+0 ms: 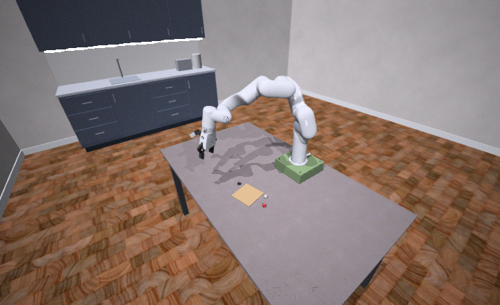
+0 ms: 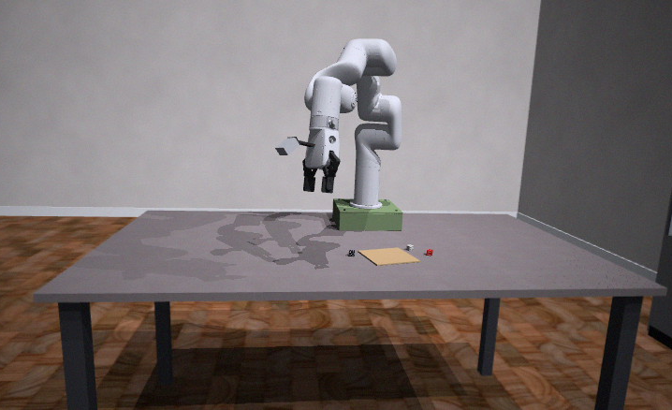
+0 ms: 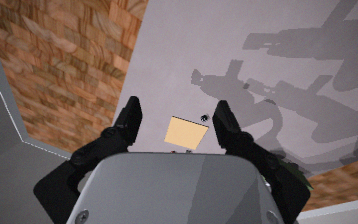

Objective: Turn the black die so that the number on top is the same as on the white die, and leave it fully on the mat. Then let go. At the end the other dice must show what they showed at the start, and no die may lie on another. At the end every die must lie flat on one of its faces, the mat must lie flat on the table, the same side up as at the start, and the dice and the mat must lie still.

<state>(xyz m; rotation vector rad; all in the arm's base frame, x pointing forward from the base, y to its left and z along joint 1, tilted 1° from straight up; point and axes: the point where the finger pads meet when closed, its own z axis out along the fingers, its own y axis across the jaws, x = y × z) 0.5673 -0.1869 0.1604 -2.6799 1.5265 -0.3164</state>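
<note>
A small black die (image 1: 239, 183) (image 2: 351, 252) (image 3: 204, 118) lies on the grey table just off one corner of the tan mat (image 1: 247, 194) (image 2: 388, 256) (image 3: 185, 133). A white die (image 1: 266, 196) (image 2: 409, 246) and a red die (image 1: 264, 205) (image 2: 429, 252) lie on the table beside the opposite side of the mat. The numbers on the dice are too small to read. My gripper (image 1: 205, 150) (image 2: 317, 183) (image 3: 178, 107) is open and empty. It hangs high above the table, well away from the dice.
The arm's green base block (image 1: 299, 167) (image 2: 367, 214) stands on the table behind the mat. The table's edge (image 1: 167, 161) lies well below the gripper. Kitchen cabinets (image 1: 138, 104) stand against the far wall.
</note>
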